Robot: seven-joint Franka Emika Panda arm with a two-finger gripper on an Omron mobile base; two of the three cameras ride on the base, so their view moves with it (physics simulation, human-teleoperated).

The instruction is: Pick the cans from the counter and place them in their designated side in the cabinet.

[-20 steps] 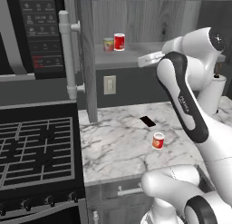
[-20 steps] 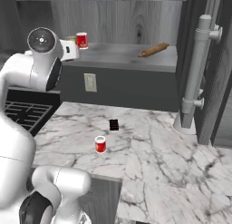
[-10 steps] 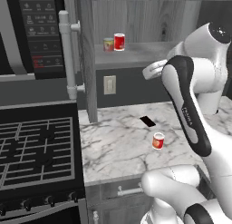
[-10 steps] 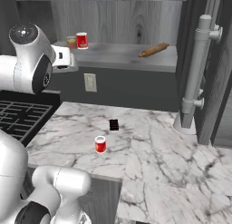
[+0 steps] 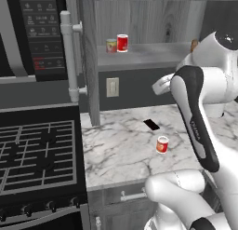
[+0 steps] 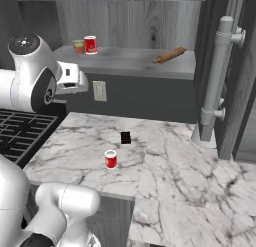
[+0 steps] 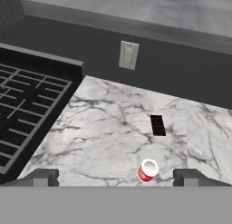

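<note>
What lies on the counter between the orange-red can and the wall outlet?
In the hand view, a small black rectangular mark lies between the can and the outlet; otherwise bare marble.

Red can [image 5: 122, 42], orange-red cream-labelled can [image 6: 110, 159], grey-veined white marble counter [image 6: 170, 166], black stovetop [image 5: 37, 152]

Base views flank the arm, facing the cabinet [image 5: 139, 57]; both share the counter [image 6: 165, 161]. Hand view looks down from above.

A home kitchen: a black gas stove [image 5: 37, 154] sits directly left of a marble counter [image 5: 121, 154]. Above the stove hangs a microwave [image 5: 44, 33]; above the counter, a wall outlet [image 6: 100, 90] and wood-grain cabinet [image 6: 130, 61].
</note>
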